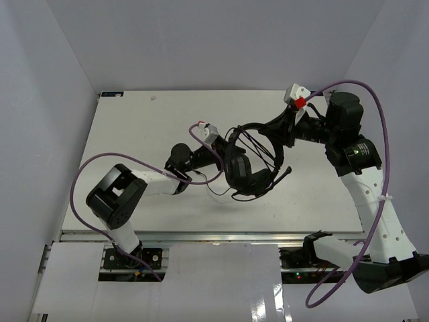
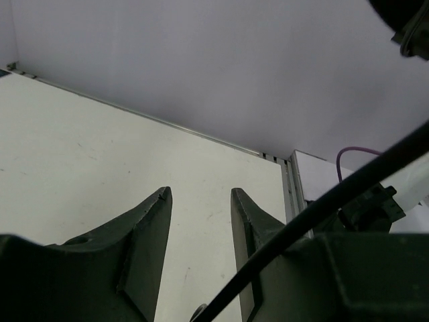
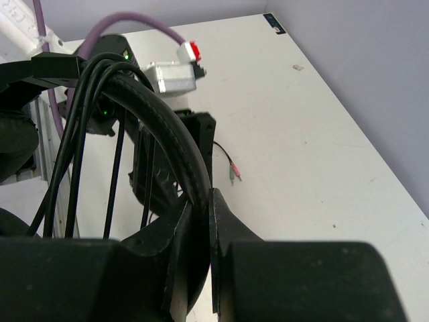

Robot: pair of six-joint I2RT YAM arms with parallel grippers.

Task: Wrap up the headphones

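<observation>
The black headphones [image 1: 249,174] hang above the middle of the white table [image 1: 147,127], earcups downward. My right gripper [image 1: 281,127] is shut on the arched headband [image 3: 164,134], which runs between its fingertips [image 3: 221,201]. Several turns of thin black cord [image 3: 80,121] cross the headband. The cord's end, with green and pink plugs [image 3: 233,174], hangs in the air by my left gripper. My left gripper [image 1: 222,151] is just left of the earcups. In the left wrist view it [image 2: 200,193] stands open with only table between its fingers, and a black cord [image 2: 362,178] crosses in front of the right finger.
Thick purple robot cables [image 1: 379,121] loop from both arms. A slack loop of cord [image 1: 218,191] hangs toward the table below the left gripper. White walls close in the table at the back and sides. The table's near edge [image 1: 201,231] runs in front of the arm bases.
</observation>
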